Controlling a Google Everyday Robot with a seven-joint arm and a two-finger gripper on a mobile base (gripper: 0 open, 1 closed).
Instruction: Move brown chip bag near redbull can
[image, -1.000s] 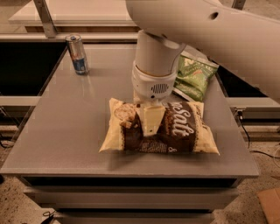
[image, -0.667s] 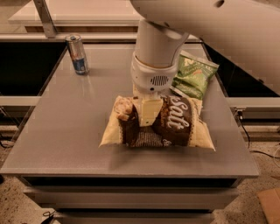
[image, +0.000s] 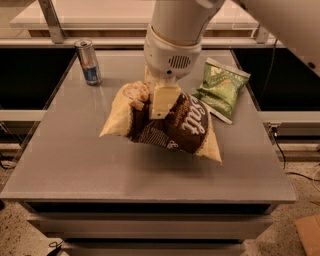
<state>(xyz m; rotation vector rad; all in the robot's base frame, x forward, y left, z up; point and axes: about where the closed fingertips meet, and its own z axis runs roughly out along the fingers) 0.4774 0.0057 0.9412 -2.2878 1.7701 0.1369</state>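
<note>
Upper left of frame: redbull can (image: 88, 62), upright on the worktop (image: 150, 175). Centre: claw (image: 160, 111) pinching brown chip bag (image: 187, 125), tilted, long axis roughly left-right, looks lifted. Needs to go up-left from here, can well apart. Right of centre: green bag (image: 222, 87), not involved.

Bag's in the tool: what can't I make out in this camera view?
All in the camera view.
Tool, clamped on the crinkly brown chip bag with cream ends: far finger hidden behind the bag.
Bag's print left of "Salt": covered by the tool.
Slim silver-blue redbull can: print too small.
White arm: cut off by the top edge.
</note>
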